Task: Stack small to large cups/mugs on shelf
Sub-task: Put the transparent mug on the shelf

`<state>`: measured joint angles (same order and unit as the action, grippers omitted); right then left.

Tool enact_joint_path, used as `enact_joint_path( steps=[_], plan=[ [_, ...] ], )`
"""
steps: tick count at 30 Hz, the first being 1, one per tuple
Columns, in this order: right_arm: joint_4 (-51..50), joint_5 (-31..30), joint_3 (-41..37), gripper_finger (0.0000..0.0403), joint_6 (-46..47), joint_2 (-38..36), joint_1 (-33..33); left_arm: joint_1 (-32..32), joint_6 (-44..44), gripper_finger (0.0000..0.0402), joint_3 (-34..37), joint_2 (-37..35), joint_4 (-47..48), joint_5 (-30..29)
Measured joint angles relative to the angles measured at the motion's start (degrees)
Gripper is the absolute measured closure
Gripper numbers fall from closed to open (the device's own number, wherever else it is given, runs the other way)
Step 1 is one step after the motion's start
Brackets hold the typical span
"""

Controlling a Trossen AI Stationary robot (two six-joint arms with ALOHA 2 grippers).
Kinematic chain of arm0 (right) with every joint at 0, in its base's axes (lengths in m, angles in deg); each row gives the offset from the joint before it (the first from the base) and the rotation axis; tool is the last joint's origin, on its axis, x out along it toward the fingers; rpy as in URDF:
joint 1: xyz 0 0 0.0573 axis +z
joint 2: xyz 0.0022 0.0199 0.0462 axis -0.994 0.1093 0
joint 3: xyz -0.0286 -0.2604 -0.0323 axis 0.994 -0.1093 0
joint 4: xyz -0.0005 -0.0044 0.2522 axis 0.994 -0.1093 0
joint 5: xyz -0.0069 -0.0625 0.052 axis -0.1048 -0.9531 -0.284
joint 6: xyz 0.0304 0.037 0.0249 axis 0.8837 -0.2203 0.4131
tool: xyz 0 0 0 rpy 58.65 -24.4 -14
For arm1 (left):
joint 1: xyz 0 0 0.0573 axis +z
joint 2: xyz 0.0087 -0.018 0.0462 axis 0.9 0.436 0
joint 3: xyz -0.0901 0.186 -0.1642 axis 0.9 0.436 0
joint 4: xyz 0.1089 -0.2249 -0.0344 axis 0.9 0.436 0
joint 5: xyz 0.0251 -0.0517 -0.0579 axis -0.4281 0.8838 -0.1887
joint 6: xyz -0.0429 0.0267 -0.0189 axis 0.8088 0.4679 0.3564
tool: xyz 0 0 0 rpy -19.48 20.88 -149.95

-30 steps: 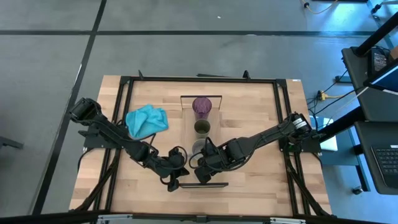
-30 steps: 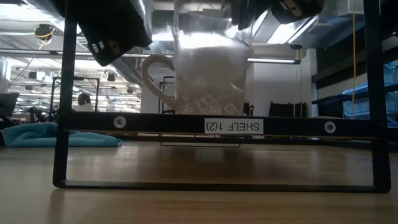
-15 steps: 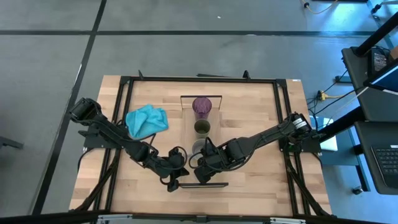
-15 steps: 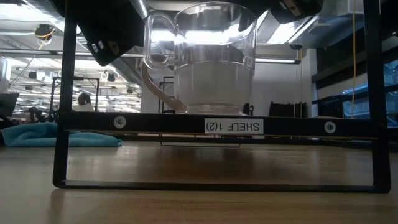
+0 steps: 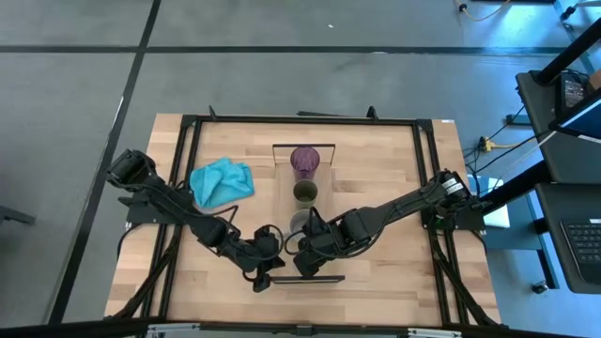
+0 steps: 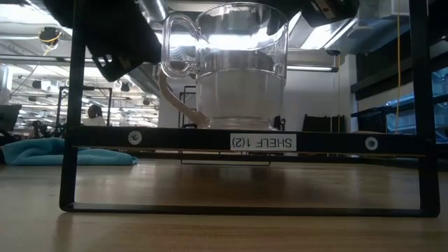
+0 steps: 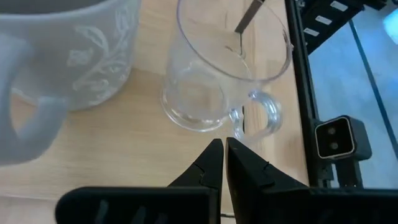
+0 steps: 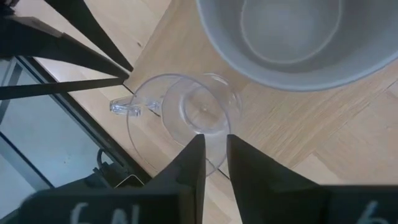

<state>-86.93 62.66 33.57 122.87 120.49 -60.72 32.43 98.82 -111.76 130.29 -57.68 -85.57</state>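
On the long shelf (image 5: 306, 274) a purple tumbler (image 5: 305, 161), an olive cup (image 5: 305, 192), a grey handled mug (image 5: 300, 222) and a clear glass mug (image 6: 238, 70) stand in a row on their bases, the glass nearest the near end. My right gripper (image 8: 215, 148) is just above the glass (image 8: 186, 118), slightly open, a finger on either side of its rim. My left gripper (image 7: 222, 149) is shut and empty. Its tips lie just short of the glass's handle (image 7: 258, 115). My right gripper comes at the glass from above, pointing down, its fingers (image 8: 193, 158) on either side of the rim (image 8: 210, 169) opposite the handle. Whether they touch the rim I cannot tell. The glass stands upright on the shelf.
A teal cloth (image 5: 222, 180) lies on the tabletop left of the shelf. The shelf's black end frame (image 6: 175, 140) stands at the near end. Black rails (image 5: 188, 141) run round the table. Bare wood lies on the shelf's right side and along the table's near edge.
The clear glass has come down in front of the grey mug and now stands still on the shelf. My left gripper has drawn back a little from the glass, toward the table's near edge. My right gripper has stayed over the glass.
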Motion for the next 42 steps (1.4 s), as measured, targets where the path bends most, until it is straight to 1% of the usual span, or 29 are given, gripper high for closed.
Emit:
enact_joint_path(
  steps=[10, 15, 24, 29, 32, 38, 42],
  plan=[
    [-0.7, 0.3, 0.0, 0.0335, -0.3, 0.0, 0.0, -0.4, 0.6, 0.0388, 0.0, -0.4, -0.5, 0.0],
    [-0.8, 0.3, 0.0, 0.0335, -0.3, 0.0, 0.0, -1.9, 0.6, 0.0388, 0.0, -0.4, -3.0, 4.3],
    [-1.0, 0.4, 0.0, 0.0335, -0.1, 0.0, 0.0, -3.2, 0.5, 0.0388, 0.0, -0.4, -3.3, 4.2],
    [-1.0, 0.6, 0.0, 0.0335, 0.0, 0.0, 0.0, -2.3, -1.0, 0.0388, 0.0, -0.4, -3.5, 4.5],
    [-1.0, 2.0, 0.0, 0.0335, 0.4, 0.0, 0.0, -1.5, -1.5, 0.0388, 0.0, -0.3, -3.5, 4.8],
    [-0.9, 3.4, 0.0, 0.0335, 0.5, 0.0, 0.0, -0.2, -3.0, 0.0388, 0.0, -0.2, -3.6, 6.2],
    [-0.9, 3.2, 0.0, 0.0335, 0.4, 0.0, 0.0, 0.4, -3.0, 0.0388, 0.0, -0.2, -4.5, 7.6]
  ],
)
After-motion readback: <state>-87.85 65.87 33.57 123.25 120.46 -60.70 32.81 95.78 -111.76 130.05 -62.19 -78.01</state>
